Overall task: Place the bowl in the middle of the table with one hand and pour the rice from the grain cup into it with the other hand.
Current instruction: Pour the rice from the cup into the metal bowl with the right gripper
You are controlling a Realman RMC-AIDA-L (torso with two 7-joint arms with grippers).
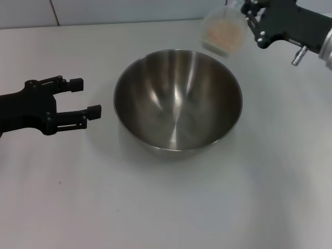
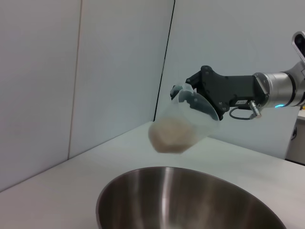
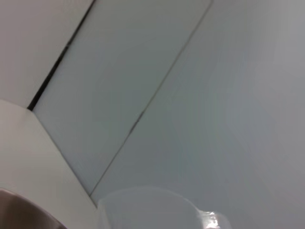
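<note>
Steel bowl (image 1: 178, 101) sits mid-table (image 1: 166, 207), upright and empty inside, so placement looks done. Pour not yet started, as far as I can judge: rice (image 2: 169, 136) is all inside the cup (image 1: 223, 32), none visible in the bowl.

Right gripper (image 1: 249, 18) is clamped on the cup near its rim, holding it in the air just beyond the bowl's far-right rim. Left wrist view shows the cup tilted, rice heaped in its low end, mouth toward the gripper side. It is above and behind the rim, not yet over the bowl's centre.

Left gripper (image 1: 89, 98) hovers well above the table just beside the bowl's left edge, fingers spread apart, holding nothing, not touching the bowl.

Remaining: move the cup over the bowl, tip it until the rice runs out.

Count: 1 bowl, 1 cup, 1 heap of rice, 2 grippers. Right wrist view shows only the cup's rim, a sliver of bowl and the wall.
</note>
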